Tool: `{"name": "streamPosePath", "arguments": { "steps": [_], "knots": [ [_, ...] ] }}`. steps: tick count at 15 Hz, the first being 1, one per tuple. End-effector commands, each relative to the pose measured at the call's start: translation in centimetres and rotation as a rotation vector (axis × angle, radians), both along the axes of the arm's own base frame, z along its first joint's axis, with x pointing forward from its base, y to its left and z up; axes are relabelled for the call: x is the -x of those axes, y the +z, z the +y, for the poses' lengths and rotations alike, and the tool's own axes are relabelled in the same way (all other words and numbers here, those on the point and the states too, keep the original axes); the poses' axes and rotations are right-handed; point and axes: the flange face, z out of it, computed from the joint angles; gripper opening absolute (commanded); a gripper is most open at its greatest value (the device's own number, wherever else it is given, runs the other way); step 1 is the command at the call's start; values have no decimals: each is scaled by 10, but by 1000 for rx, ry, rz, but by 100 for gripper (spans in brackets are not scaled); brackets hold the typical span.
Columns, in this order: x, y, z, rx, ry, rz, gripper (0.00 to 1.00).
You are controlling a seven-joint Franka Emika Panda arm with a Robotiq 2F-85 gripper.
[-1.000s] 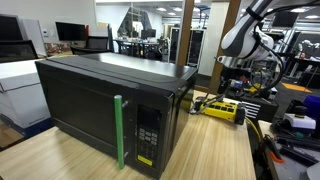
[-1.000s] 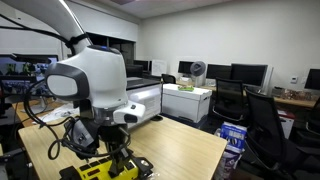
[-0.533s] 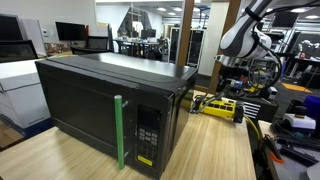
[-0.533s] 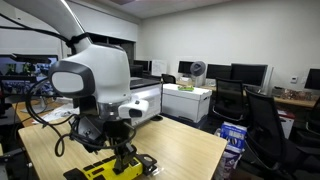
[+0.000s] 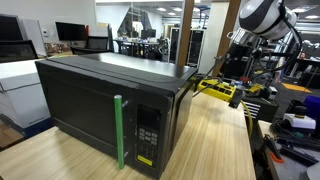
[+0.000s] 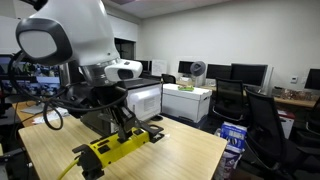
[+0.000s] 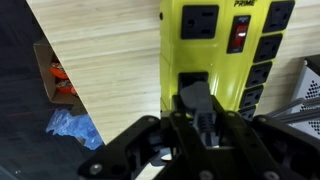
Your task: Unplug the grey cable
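Closest to my wrist camera, the tool [image 7: 200,114] was pressed onto the dark plug [image 7: 193,94] of the grey cable. That plug sat seated in an outlet of the yellow power strip [image 7: 215,45], just below the red switch [image 7: 238,34]. I could not see the cable's own run behind the tool.

What had changed was the strip itself. Half a second before, it had lain flat on the bench [image 7: 100,60]. In both exterior views the power strip [image 6: 118,147] hung tilted in the air under the arm, clear of the wood. Further off, the power strip [image 5: 218,88] rode above the far edge of the bench, beyond the black microwave [image 5: 100,100].

I judged that my upward pull had lifted the whole strip and had not freed the plug. The cable was therefore not yet unplugged. With nothing holding the strip down, more lifting would likely only carry it higher.
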Motion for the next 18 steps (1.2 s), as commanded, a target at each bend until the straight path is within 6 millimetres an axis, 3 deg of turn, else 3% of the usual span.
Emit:
{"name": "streamPosePath", "arguments": {
  "steps": [1, 6, 14, 16, 17, 18],
  "knots": [
    [11, -18, 6, -43, 5, 0, 8],
    [14, -73, 8, -110, -10, 74, 8],
    [11, -131, -8, -106, -35, 150, 8],
    [12, -134, -10, -108, -33, 157, 8],
    [12, -128, -7, -102, -29, 146, 8],
    [13, -105, 1, -94, -21, 116, 8]
  ]
}}
